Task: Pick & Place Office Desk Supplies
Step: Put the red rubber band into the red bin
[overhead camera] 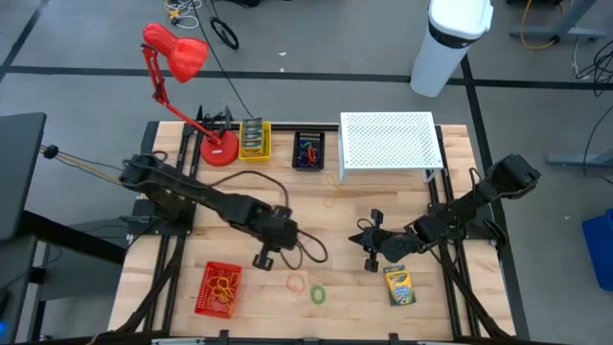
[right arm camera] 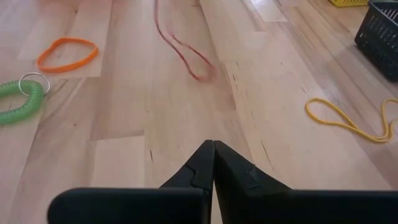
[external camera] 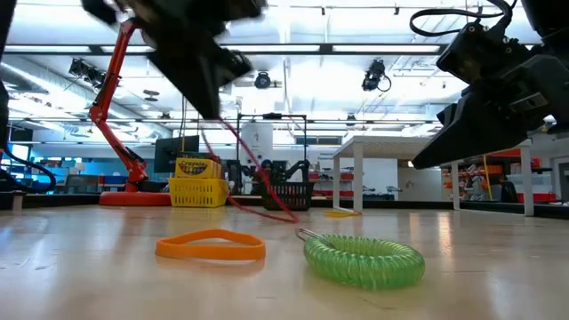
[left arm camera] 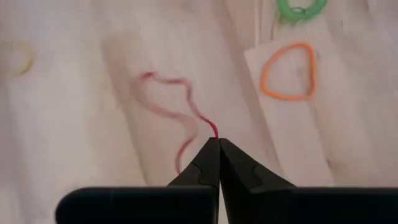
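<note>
Near table centre, left gripper (left arm camera: 214, 142) is pinched shut on thin red rubber band (left arm camera: 171, 112), which trails away from its tips above the wood, with red mesh tray (overhead camera: 218, 289) near-left; right gripper (right arm camera: 211, 146) waits closed, empty.

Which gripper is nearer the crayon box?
Right. The right gripper hangs just beside the crayon box, toward the table's middle; the left gripper is farther off, shut on a red band.

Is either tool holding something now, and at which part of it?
The left tool pinches the red rubber band at one end of its loop. The right tool is shut on nothing.
</note>
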Controlling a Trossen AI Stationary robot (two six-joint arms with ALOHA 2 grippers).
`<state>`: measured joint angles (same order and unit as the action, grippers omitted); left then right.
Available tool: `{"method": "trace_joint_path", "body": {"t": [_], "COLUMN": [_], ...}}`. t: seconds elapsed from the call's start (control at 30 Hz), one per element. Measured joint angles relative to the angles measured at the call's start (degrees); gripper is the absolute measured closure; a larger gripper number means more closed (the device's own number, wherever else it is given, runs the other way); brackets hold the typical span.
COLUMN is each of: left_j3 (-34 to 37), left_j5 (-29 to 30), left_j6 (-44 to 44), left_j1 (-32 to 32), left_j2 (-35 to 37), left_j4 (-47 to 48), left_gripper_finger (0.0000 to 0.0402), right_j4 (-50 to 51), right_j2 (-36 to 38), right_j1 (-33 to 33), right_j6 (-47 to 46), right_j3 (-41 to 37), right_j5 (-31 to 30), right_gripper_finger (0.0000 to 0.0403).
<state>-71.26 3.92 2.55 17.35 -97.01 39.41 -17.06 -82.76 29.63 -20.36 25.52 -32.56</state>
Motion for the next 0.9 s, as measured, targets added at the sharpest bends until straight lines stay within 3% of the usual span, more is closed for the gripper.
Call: {"method": "trace_joint_path", "body": {"t": [0.17,0.4,0.67,0.9], "left_j3": [0.03,0.02,0.00,-0.02], "left_j5": [1.79,-4.65,-3.84,-0.10], "left_j6": [-10.47,-32.51,-55.07,-63.97], "left_j1": [4.72,14.10,25.96,32.83], "left_j2": [7.20,15.93,22.68,21.62], "left_j4": [8.91,20.92,20.53,20.57], "left_gripper_finger": [0.0398,0.0397,0.0398,0.0398], "right_j4": [-0.21,-1.34,-1.99,-2.65], "right_j2": [0.00,0.00,0.00,0.00], "right_j1": [0.00,0.00,-0.02,-0.02], "right_j6": [0.63,1.36,1.60,2.69], "right_j3": [0.00,0.00,0.00,0.00], "right_j5": [-0.24,-0.37,-0.45,-0.48], "right_gripper_finger": [0.0386,0.0386,0.0386,0.0386]}}
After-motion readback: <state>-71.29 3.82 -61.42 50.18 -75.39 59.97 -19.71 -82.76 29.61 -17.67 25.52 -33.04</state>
